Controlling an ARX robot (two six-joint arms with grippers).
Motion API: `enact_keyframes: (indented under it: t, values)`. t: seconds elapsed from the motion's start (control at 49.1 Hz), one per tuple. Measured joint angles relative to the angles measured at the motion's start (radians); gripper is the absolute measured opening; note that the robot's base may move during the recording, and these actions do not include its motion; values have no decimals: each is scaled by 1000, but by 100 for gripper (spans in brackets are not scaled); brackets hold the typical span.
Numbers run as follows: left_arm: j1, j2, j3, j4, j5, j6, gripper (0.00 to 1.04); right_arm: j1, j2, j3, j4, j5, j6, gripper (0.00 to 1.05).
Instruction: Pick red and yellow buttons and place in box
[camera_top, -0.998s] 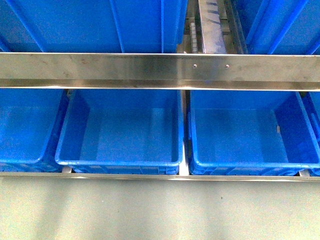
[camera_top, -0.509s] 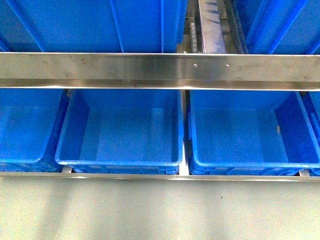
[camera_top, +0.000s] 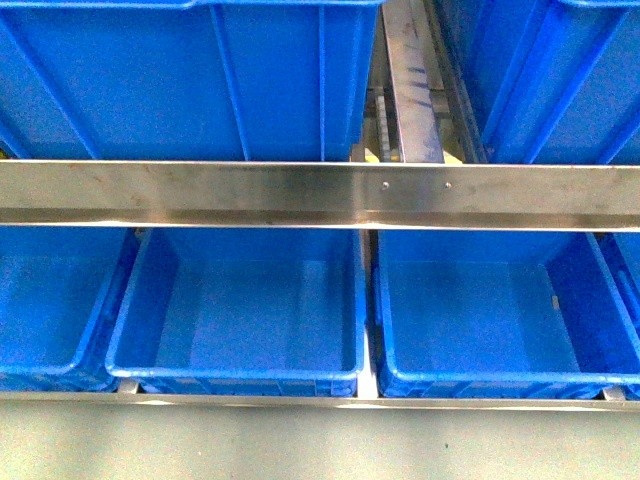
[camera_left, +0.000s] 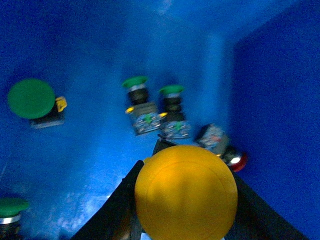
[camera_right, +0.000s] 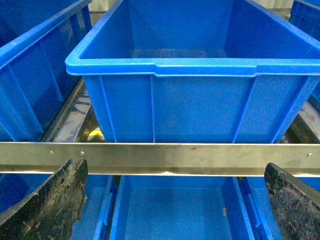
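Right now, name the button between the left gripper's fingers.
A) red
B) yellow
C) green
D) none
B: the yellow button sits between the dark fingers of the left gripper, close to the camera, while the green buttons and the red button lie on the bin floor beyond.

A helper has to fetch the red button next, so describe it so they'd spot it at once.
Look inside the blue bin seen by the left wrist camera, at the foot of its darker side wall. Beside the big yellow button gripped in the left tool, the red button lies tipped on its side. It has the only red cap; the other loose ones are green buttons.
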Motion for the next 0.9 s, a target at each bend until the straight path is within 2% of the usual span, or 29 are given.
enact_keyframes:
  t: [0.122,0.244,0.265,0.407,0.509,0.631,0.855,0.896]
  values:
    - [-1,-227,-307,311,146,18,33,0,0,0,0,0,0,102]
    - [-65,-353,-571,576,317,3,33,0,0,0,0,0,0,102]
    - [-71,-357,-584,591,329,0,33,0,0,0,0,0,0,102]
    - [-168,-398,-714,814,578,-157,33,0,0,0,0,0,0,102]
    - [-212,-438,-726,832,710,-184,33,0,0,0,0,0,0,102]
    - [-240,-449,-735,848,777,-185,33,0,0,0,0,0,0,102]
    - [-290,-415,-728,886,802,-182,33,0,0,0,0,0,0,102]
    - [-295,-402,-721,910,798,-182,33,14,14,0,16,46,29,102]
